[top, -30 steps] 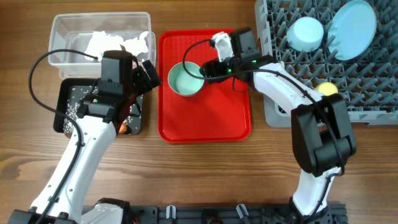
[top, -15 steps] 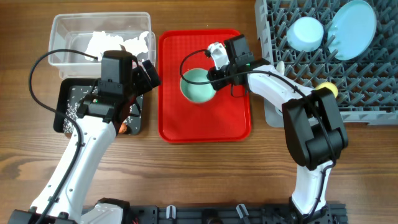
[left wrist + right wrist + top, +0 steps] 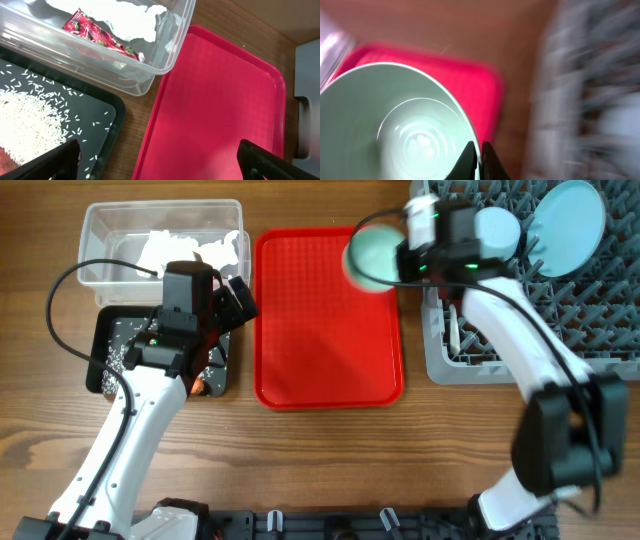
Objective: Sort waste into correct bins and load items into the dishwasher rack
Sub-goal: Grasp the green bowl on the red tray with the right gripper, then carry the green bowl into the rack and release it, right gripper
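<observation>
Overhead, my right gripper [image 3: 408, 256] is clamped on the right rim of the pale green round bowl [image 3: 366, 256]. The bowl hangs over the far right corner of the flat red serving tray [image 3: 320, 350], just left of the large grey plastic dishwasher rack [image 3: 600, 310]. Half a second ago it was further left, over mid-tray. My left gripper [image 3: 236, 292] hovers by the shallow black tray [image 3: 100, 345]. Left wrist: its fingers [image 3: 55, 160] are spread wide, empty. Right wrist: my fingertips [image 3: 468, 156] pinch the bowl's rim.

Wooden table [image 3: 320, 470] — tub [image 3: 95, 250], black tray [image 3: 103, 330], red tray [image 3: 330, 330], rack [image 3: 470, 370]
</observation>
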